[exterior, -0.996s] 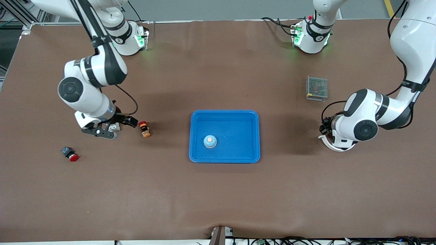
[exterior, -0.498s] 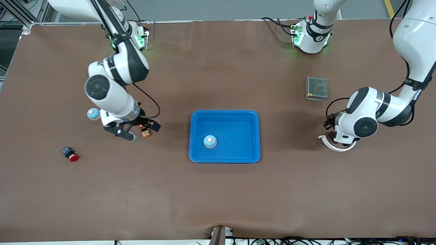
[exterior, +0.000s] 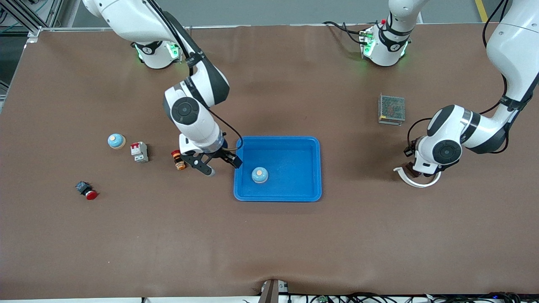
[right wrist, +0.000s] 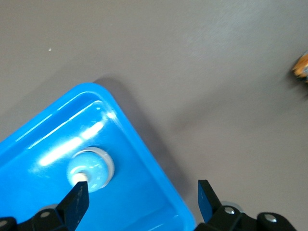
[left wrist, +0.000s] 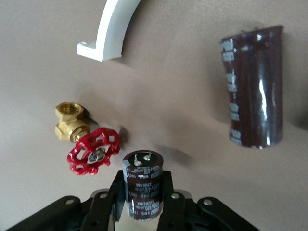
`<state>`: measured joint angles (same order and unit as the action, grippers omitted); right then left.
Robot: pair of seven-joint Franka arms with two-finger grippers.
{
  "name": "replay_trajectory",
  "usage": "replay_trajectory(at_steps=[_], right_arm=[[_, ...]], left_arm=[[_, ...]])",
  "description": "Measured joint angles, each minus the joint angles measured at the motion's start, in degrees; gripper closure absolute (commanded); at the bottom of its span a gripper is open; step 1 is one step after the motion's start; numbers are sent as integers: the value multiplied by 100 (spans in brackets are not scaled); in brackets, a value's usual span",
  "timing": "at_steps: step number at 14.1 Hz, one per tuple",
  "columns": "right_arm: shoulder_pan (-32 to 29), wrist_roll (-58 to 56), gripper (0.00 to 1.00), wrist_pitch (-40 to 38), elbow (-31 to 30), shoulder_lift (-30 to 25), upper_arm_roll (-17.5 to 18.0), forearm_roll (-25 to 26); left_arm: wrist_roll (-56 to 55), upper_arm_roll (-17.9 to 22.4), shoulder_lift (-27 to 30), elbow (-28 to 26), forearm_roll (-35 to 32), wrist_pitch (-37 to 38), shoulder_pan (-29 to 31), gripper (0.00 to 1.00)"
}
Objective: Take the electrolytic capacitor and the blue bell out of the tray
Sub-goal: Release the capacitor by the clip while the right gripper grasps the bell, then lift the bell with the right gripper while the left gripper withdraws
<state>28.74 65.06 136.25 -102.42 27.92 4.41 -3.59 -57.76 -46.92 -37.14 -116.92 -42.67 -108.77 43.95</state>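
Left gripper (left wrist: pixel 143 211), over bare tabletop (exterior: pixel 269 244) well clear of the tray (exterior: pixel 311 168), clamps an electrolytic capacitor (left wrist: pixel 143 185); right gripper (exterior: pixel 222 166) hangs wide over the tray's rim near the blue bell (exterior: pixel 260 175), likely for grasping.

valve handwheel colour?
Red handwheel on a brass valve body; clearest in the left wrist view.

My black fingers (left wrist: pixel 139 202) pinch a dark brown capacitor (left wrist: pixel 143 185) with pale lettering. Near it lie a larger dark brown capacitor (left wrist: pixel 252 86), a brass valve (left wrist: pixel 72 124) with a red handwheel (left wrist: pixel 94 150), and a white curved piece (left wrist: pixel 111 30). The bright blue tray (exterior: pixel 294 145) holds a light blue bell (exterior: pixel 260 175) with a white button.
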Motion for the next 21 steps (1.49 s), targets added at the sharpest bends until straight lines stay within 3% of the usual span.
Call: replay_trajectory(at_steps=[5,7,8,9,10,11,18,21], right_arm=[[363,612,0,19,856,783,-37,7],[378,693,0,23,1242,1136,-64,32],[379,723,0,24,1356,1271,-73,86],[379,775,0,24,1416,1374,-76,183],[380,831,0,43,1447,1459,-76,276],[382,880,0,113,1454,1527,-77,326],[483,1174,0,291,1601,1759,-82,379],[598,1380,0,343,1694,1891,-93,381]], left_arm=[[18,2,-75,-7,0,-206,50,98],[18,6,-126,-7,0,-269,77,76],[18,7,-149,-7,0,-283,92,58],[18,7,-164,-7,0,-293,107,26],[16,8,-173,-6,0,-299,119,7],[15,8,-173,-3,0,-299,131,0],[-29,-24,-173,113,36,-354,142,0],[-38,-228,-169,375,332,-353,138,0]])
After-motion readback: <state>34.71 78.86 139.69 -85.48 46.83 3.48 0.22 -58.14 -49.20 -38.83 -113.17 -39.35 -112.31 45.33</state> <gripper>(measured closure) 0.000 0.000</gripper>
